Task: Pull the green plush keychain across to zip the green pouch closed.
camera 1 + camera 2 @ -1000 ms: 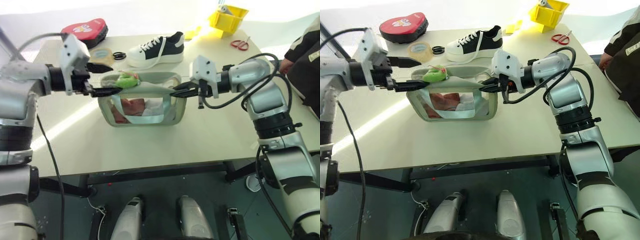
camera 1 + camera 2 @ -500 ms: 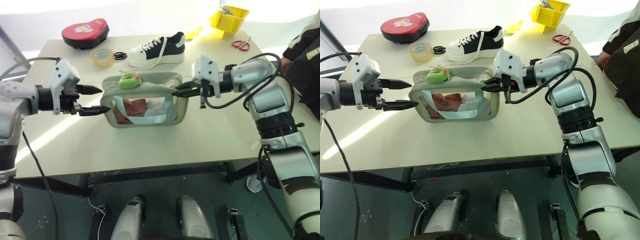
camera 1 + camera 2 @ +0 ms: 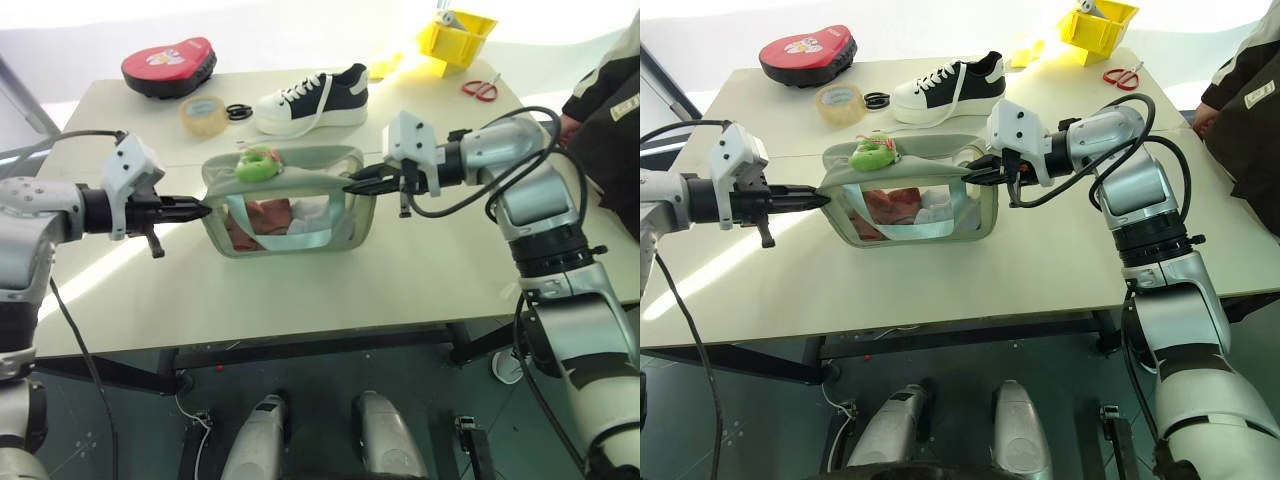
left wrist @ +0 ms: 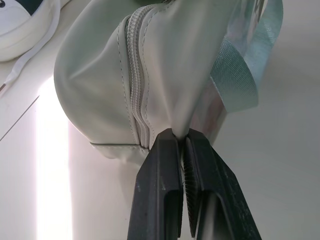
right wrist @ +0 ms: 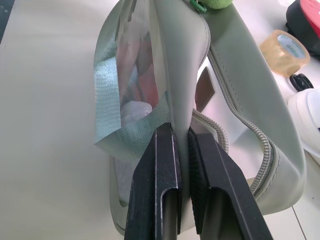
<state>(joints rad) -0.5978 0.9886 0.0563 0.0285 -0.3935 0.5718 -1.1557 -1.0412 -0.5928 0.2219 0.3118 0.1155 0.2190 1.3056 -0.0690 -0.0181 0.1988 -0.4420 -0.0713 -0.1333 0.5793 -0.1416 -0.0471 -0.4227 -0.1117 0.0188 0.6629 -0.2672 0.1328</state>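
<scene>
Green pouch (image 3: pixel 290 205), one, pinched by two pincers: left pincer (image 3: pixel 203 210), right pincer (image 3: pixel 350 184).

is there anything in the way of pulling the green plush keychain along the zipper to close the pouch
Nothing visible blocks it. The green plush keychain sits atop the green pouch near its left end, the zipper track running open toward the right. Left gripper and right gripper pinch the ends, neither holding the keychain.

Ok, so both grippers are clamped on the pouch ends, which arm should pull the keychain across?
Probably the right. The left gripper pinches the pouch end beside the keychain, anchoring it for a pull toward the unzipped right side. The right gripper could let go and reach over.
</scene>
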